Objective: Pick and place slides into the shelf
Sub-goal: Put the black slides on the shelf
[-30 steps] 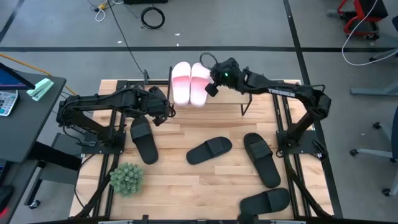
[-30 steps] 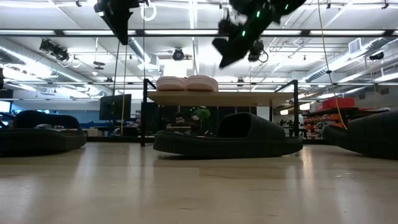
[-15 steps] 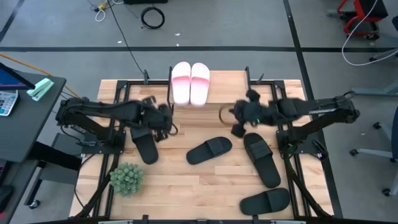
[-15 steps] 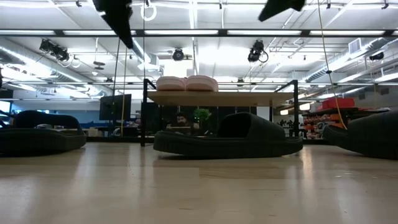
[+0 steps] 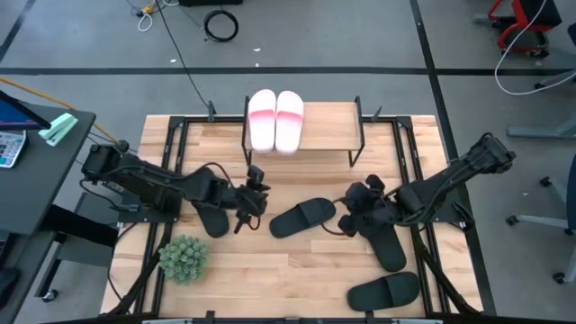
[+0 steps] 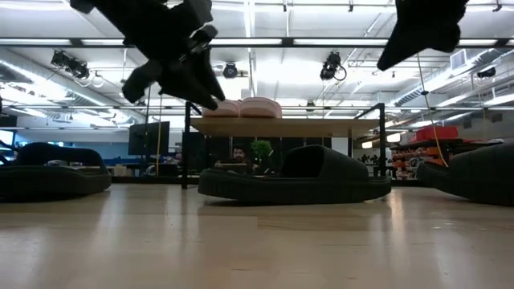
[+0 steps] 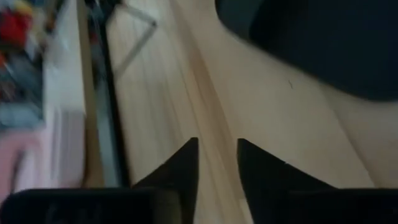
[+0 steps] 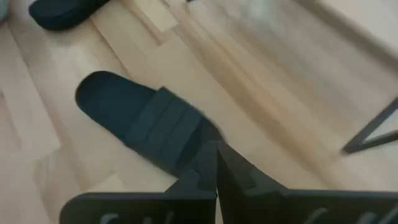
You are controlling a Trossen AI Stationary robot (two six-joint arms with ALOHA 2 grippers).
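Two pale pink slides point(image 5: 276, 119) lie side by side on the left part of the shelf point(image 5: 330, 126) plank top, also seen in the low view point(image 6: 241, 107). Several black slides lie flat on the table: a left one point(image 5: 209, 211), a middle one point(image 5: 303, 216), a right one point(image 5: 382, 232) and a near one point(image 5: 385, 290). My left gripper point(image 5: 253, 184) hovers between the left and middle slides, its fingers a little apart point(image 7: 216, 155). My right gripper point(image 5: 344, 214) hovers shut point(image 8: 216, 152) just right of the middle slide point(image 8: 143, 124). Both hold nothing.
A green plant point(image 5: 183, 258) stands near the table's near-left corner. The shelf's thin black legs point(image 8: 373, 127) rise at the far middle of the table. Bare plank shows on the shelf right of the pink pair. Black frame rails run along both table sides.
My right gripper has left the shelf top beside the pink slides, swinging toward the near edge and down to just right of the middle black slide. My left gripper has moved right and toward the near edge, dropping lower, toward the middle slide. No slide has moved.
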